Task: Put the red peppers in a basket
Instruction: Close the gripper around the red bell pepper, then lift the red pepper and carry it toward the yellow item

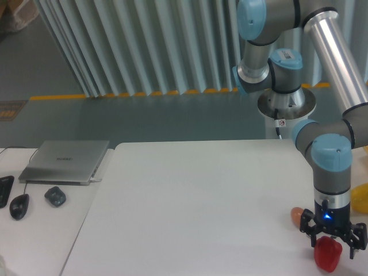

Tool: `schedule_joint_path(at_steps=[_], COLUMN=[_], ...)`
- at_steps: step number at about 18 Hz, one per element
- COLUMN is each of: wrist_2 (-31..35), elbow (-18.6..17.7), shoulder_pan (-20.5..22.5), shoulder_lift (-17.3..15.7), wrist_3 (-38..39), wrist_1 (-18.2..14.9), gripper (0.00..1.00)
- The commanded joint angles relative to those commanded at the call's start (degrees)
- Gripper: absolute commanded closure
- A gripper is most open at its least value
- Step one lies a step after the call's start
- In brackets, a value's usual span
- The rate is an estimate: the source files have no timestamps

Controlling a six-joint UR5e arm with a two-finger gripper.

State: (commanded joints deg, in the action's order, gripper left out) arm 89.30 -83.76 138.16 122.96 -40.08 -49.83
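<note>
The red pepper (327, 254) lies on the white table near its front right corner, glossy and lobed. My gripper (333, 242) hangs directly over it with its black fingers open, one on each side of the pepper's top, and it hides the stem. I cannot tell whether the fingers touch the pepper. No basket shows in this view.
A small brown-orange egg (296, 216) sits just left of the gripper. A yellow pepper (360, 197) pokes in at the right edge. On the left desk lie a closed laptop (66, 161), two mice (55, 196) and a dark object at the edge.
</note>
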Motion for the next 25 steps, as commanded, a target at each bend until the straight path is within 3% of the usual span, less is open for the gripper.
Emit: schedule_joint_path(at_steps=[2, 4, 7, 9, 14, 20, 22, 25], wrist_2=[0.0, -0.1, -0.3, -0.4, -0.2, 0.1, 0.1, 0.1], elbow=[-0.1, 0.0, 0.0, 0.0, 0.1, 0.5, 0.5, 0.4], shoulder_pan=[0.0, 0.0, 0.4, 0.4, 0.7, 1.6, 2.5, 3.3], shoulder_lift=[0.1, 0.0, -0.3, -0.4, -2.2, -6.3, -8.4, -9.7], wrist_3=[0.1, 0.4, -0.1, 0.4, 0.3, -0.9, -7.1, -9.3], wrist_1=[-0.1, -0.2, -0.4, -0.5, -1.4, -7.6, -12.1, -13.4], gripper=[0.05, 0.42, 0.51, 0.75, 0.74, 0.70, 0.70, 0.69])
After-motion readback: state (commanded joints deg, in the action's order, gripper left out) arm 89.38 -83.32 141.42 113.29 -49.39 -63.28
